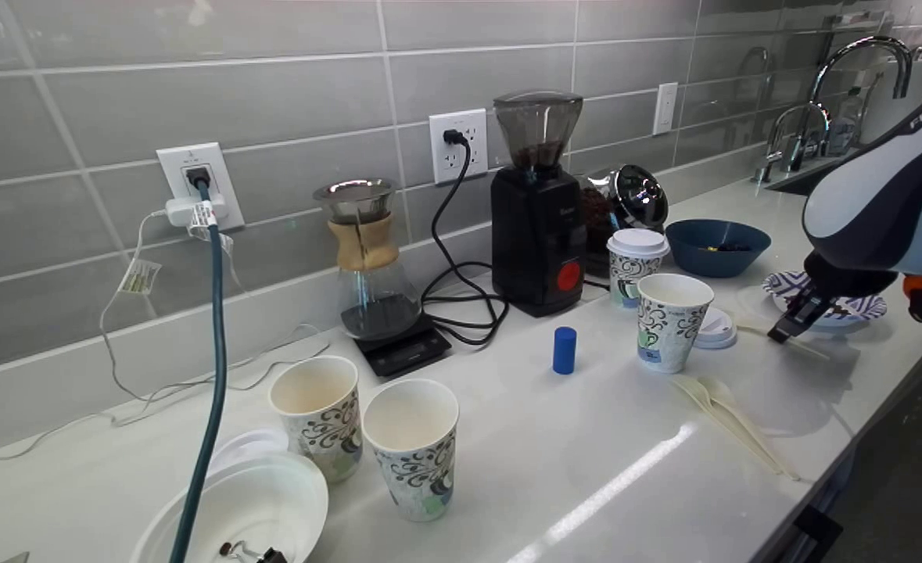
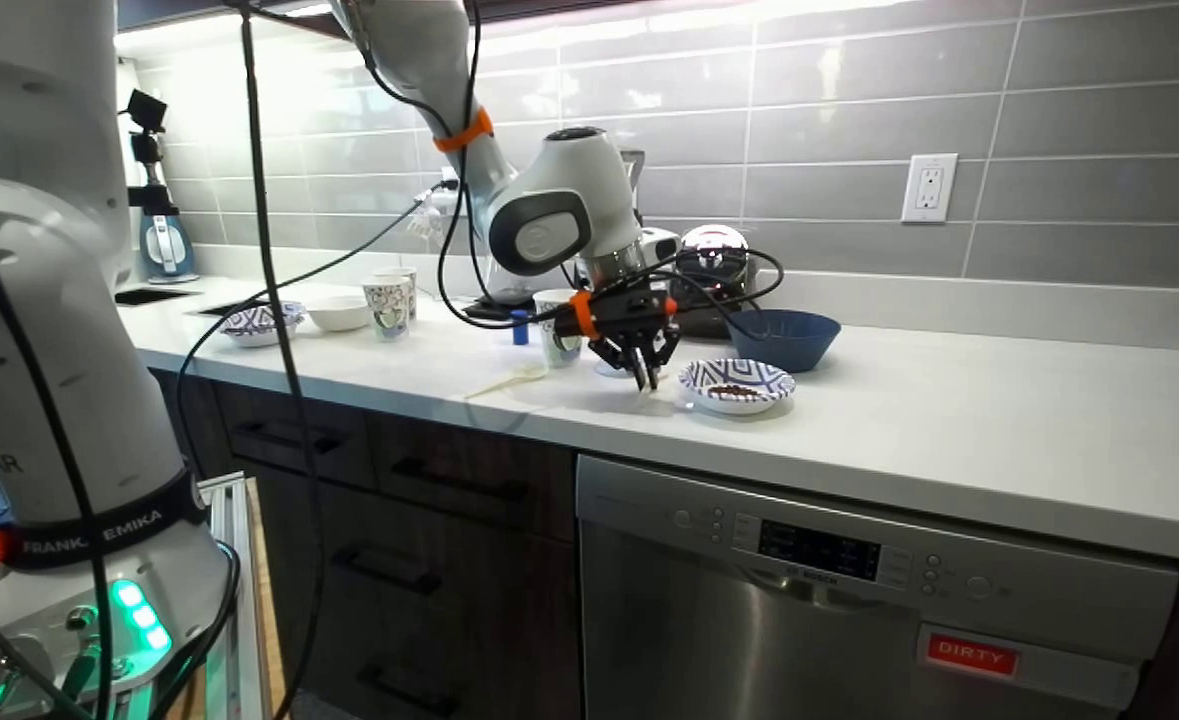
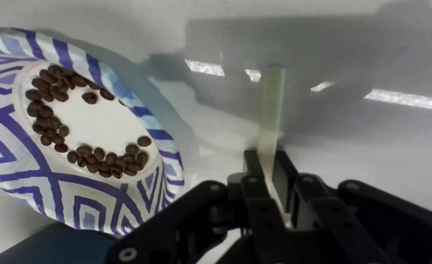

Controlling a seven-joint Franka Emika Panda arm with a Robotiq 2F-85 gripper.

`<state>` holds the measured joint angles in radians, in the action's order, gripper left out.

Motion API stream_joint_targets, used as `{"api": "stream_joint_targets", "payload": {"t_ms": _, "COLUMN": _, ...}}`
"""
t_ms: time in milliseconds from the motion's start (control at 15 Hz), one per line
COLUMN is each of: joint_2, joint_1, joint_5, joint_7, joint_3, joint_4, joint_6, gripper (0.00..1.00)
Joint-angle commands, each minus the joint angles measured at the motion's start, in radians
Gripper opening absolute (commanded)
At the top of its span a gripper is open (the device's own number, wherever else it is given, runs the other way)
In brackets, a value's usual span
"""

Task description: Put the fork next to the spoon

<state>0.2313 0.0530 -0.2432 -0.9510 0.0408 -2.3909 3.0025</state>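
My gripper (image 3: 270, 157) is nearly closed, its fingers on both sides of a pale, slim handle that I take for the fork (image 3: 272, 99). The handle's end sticks out past the fingertips over the counter. Its head is hidden in the wrist view and too unclear to identify in an exterior view (image 1: 814, 351). The gripper (image 1: 780, 335) is low, at the counter surface. The spoon (image 1: 694, 389) appears to lie side by side with another pale utensil (image 1: 746, 426), in front of a paper cup. Their heads are unclear, so I cannot be sure which is the spoon.
A patterned paper bowl (image 3: 98, 124) with coffee beans stands close beside the gripper. A blue bowl (image 2: 784, 340), a paper cup (image 1: 673, 320), a white lid (image 1: 716, 328) and a blue cylinder (image 1: 565, 350) are nearby. The counter's front edge (image 1: 836, 457) is close to the paired utensils.
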Motion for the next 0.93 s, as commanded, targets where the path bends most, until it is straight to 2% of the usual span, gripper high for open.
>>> {"api": "stream_joint_targets", "payload": {"t_ms": 0, "joint_2": 0.025, "joint_1": 0.021, "joint_5": -0.017, "joint_7": -0.026, "joint_3": 0.014, "joint_4": 0.014, "joint_6": 0.032, "gripper": 0.03}}
{"api": "stream_joint_targets", "payload": {"t_ms": 200, "joint_2": 0.027, "joint_1": 0.022, "joint_5": -0.009, "joint_7": -0.014, "joint_3": 0.004, "joint_4": 0.017, "joint_6": 0.065, "gripper": 0.03}}
{"api": "stream_joint_targets", "payload": {"t_ms": 467, "joint_2": 0.012, "joint_1": 0.039, "joint_5": -0.034, "joint_7": -0.012, "joint_3": 0.028, "joint_4": 0.018, "joint_6": 0.061, "gripper": 0.03}}
{"api": "stream_joint_targets", "payload": {"t_ms": 867, "joint_2": -0.057, "joint_1": 0.038, "joint_5": -0.047, "joint_7": 0.034, "joint_3": 0.029, "joint_4": 0.048, "joint_6": -0.047, "gripper": 0.03}}
